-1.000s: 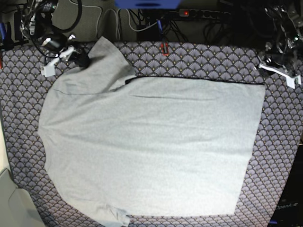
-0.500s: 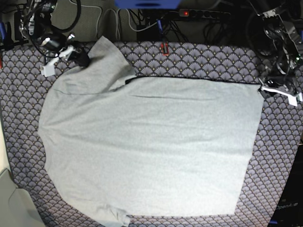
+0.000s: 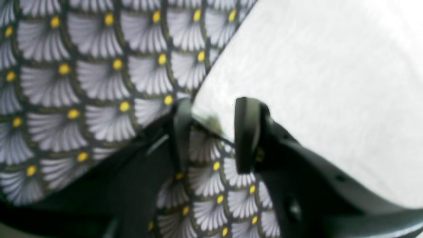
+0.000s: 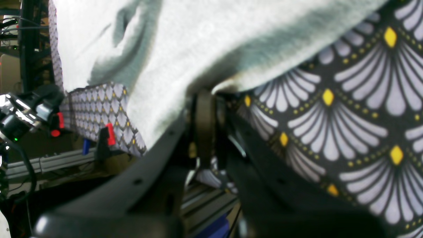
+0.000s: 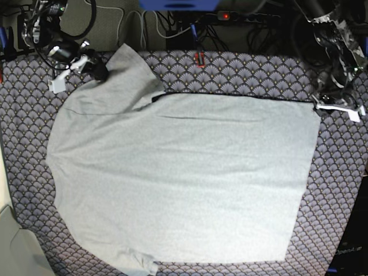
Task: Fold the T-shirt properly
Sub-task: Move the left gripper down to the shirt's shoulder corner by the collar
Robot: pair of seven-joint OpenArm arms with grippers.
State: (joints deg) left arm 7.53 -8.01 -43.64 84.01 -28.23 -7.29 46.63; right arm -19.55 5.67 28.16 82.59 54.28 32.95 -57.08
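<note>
The light grey T-shirt (image 5: 184, 172) lies spread flat, plain side up, on the purple fan-patterned tablecloth (image 5: 241, 72). My left gripper (image 5: 320, 106) is at the shirt's far right corner. In the left wrist view the left gripper (image 3: 211, 132) is open, its jaws straddling that corner of the shirt (image 3: 314, 82). My right gripper (image 5: 99, 70) is at the far left sleeve. In the right wrist view the right gripper (image 4: 214, 109) is shut on the edge of the shirt (image 4: 198, 39), which bunches up slightly there.
Cables and a power strip (image 5: 241, 17) lie behind the table's far edge. A red clip (image 5: 199, 58) sits at the far edge of the cloth. A grey surface (image 5: 14, 247) shows at the near left corner.
My left gripper has come down a little at the shirt's far right corner. The right gripper and the shirt have stayed put.
</note>
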